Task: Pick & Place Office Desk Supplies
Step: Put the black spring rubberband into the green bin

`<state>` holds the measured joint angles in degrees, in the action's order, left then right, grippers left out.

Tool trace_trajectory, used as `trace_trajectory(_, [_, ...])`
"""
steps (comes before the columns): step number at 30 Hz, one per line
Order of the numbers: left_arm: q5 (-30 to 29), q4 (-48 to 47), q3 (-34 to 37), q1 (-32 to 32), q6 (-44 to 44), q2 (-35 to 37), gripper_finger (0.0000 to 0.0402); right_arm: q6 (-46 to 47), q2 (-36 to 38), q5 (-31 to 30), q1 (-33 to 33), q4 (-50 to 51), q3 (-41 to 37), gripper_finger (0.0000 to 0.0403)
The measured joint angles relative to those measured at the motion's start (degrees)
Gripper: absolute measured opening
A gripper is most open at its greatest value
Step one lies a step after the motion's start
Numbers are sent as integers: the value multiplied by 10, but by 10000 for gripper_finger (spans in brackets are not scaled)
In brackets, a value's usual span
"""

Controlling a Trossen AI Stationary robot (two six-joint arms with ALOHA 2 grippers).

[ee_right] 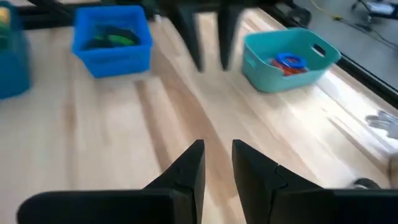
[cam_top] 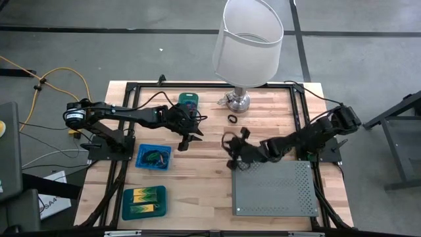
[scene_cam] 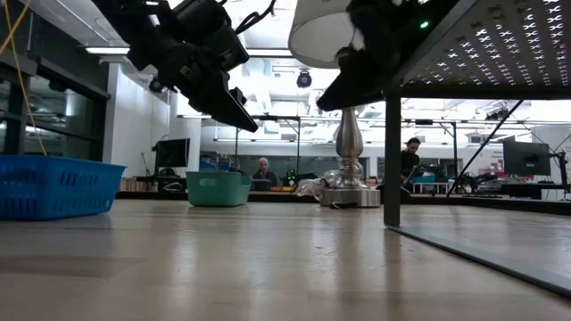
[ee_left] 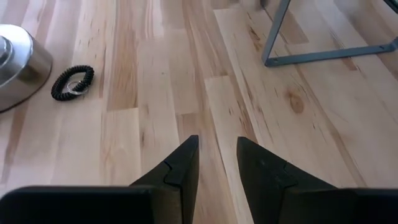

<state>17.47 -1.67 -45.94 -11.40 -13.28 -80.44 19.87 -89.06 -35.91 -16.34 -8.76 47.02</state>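
Two dark six-joint arms of matte black segmented links. Black cables run along the left arm's links. Each ends in a two-finger gripper, left gripper (ee_left: 216, 163) and right gripper (ee_right: 217, 163): black, wedge-shaped, tapering fingers with stepped inner edges.

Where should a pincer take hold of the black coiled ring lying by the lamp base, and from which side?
The black coiled ring lies flat on the table, apart from the lamp base, so I'd come straight down from above. Pinch across one side of the band, one finger inside the loop and one outside, on the side away from the base. The right pincer hovers nearest, slightly open and empty.
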Motion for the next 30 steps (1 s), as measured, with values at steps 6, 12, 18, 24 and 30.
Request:
trace_trajectory(6, [-3,12,0,0,0,0,102,-6,-7,2,63,5,0,69])
trace_trajectory(12, [-3,24,0,0,0,0,102,-6,-13,20,134,8,0,69])
trace_trajectory(18, [-3,26,0,0,0,0,102,-21,-12,74,197,29,0,69])
trace_trajectory(24, [-3,26,0,0,0,0,102,-32,-13,143,246,69,0,69])
trace_trajectory(30, [-3,27,0,0,0,0,102,-35,-41,186,273,93,0,69])
